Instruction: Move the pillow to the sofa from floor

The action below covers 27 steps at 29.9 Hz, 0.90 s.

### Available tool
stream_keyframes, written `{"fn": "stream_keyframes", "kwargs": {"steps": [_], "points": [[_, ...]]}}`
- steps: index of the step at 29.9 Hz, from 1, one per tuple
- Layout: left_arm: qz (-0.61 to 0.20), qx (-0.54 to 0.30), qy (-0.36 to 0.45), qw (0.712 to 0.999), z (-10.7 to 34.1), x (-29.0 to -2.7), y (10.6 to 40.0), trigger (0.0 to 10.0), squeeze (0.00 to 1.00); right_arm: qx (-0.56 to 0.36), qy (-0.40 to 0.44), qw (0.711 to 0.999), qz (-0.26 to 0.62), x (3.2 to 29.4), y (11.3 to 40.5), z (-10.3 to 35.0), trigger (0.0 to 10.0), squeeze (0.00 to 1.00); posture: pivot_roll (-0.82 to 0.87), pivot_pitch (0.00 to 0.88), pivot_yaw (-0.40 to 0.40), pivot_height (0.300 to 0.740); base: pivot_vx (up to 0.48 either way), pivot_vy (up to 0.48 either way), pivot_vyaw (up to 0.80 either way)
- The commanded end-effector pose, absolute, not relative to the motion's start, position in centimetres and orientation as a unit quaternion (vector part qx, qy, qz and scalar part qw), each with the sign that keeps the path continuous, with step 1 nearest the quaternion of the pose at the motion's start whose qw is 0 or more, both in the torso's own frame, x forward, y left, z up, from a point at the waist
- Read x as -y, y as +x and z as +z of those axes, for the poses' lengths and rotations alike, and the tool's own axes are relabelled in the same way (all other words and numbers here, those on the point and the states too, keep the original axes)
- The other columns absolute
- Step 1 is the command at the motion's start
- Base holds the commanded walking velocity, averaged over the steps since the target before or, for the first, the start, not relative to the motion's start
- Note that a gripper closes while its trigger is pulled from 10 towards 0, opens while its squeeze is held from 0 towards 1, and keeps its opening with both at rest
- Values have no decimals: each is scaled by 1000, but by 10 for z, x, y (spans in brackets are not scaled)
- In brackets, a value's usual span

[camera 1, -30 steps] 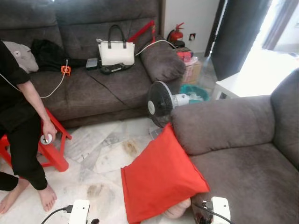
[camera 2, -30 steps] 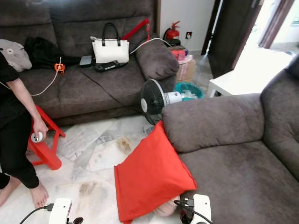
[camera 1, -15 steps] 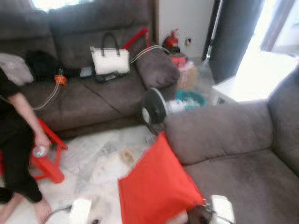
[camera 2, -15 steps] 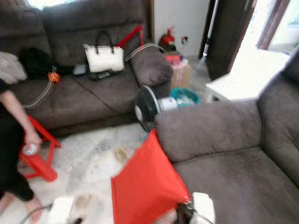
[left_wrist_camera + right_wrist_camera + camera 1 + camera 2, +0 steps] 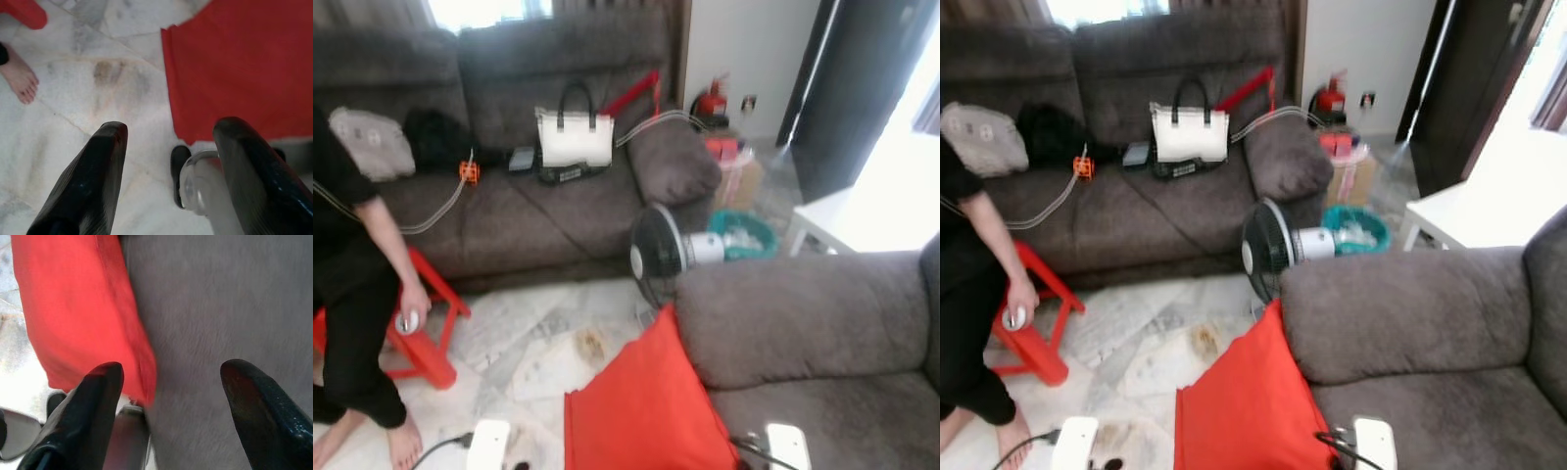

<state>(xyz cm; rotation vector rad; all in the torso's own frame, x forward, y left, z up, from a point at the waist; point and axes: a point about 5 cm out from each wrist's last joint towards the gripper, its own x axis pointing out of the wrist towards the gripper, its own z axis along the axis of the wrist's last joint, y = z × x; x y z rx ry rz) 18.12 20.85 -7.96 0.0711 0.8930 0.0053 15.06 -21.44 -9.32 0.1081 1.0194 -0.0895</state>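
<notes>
- A person (image 5: 352, 284) sits at the far left on a red stool (image 5: 421, 328), one bare foot (image 5: 19, 78) on the marble floor (image 5: 529, 333). A wide swing of the left arm or a sidestep that way risks striking the foot or the stool.
- The left gripper (image 5: 168, 161) hangs over the floor with its fingers spread apart and nothing between them. The near corner of the pillow lies just beyond it. A grab at that thin corner likely takes cloth alone, and the pillow then droops and drags.
- The red pillow (image 5: 646, 411) stands tilted on the floor, its upper edge leaning against the arm of the near sofa (image 5: 803, 313). It is not yet on the seat. A push from one side alone may tip it flat onto the marble, away from the cushion.
- A standing fan (image 5: 656, 250) sits just behind the pillow's top corner. A lift that sweeps the pillow backward can knock the fan over or catch on its cage.
- The right gripper (image 5: 168, 382) hovers with fingers wide and empty, over the line where the pillow's edge meets the grey seat. If it closes there, it may pinch sofa fabric along with the pillow, or miss the pillow.
- The head views are blurred, so I judge the camera is moving; a reach made now may land off target.
</notes>
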Motion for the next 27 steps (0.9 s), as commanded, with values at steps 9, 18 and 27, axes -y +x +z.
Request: {"fn": "stream_keyframes", "kwargs": {"steps": [9, 18, 27], "points": [[19, -435, 45, 899, -80, -222, 175, 10000, 0, -461, 70, 883, -43, 200, 168, -88, 10000, 0, 104, 0, -20, 740, 0, 0, 178], [30, -398, 53, 915, -75, -223, 180, 10000, 0, -428, 118, 889, -109, 202, 168, -87, 10000, 0, 100, 0, -13, 740, 0, 0, 0], [52, -363, 50, 929, -70, -226, 183, 10000, 0, -363, 159, 905, -155, 203, 172, -82, 10000, 0, 86, 0, -3, 740, 0, 0, 0]]}}
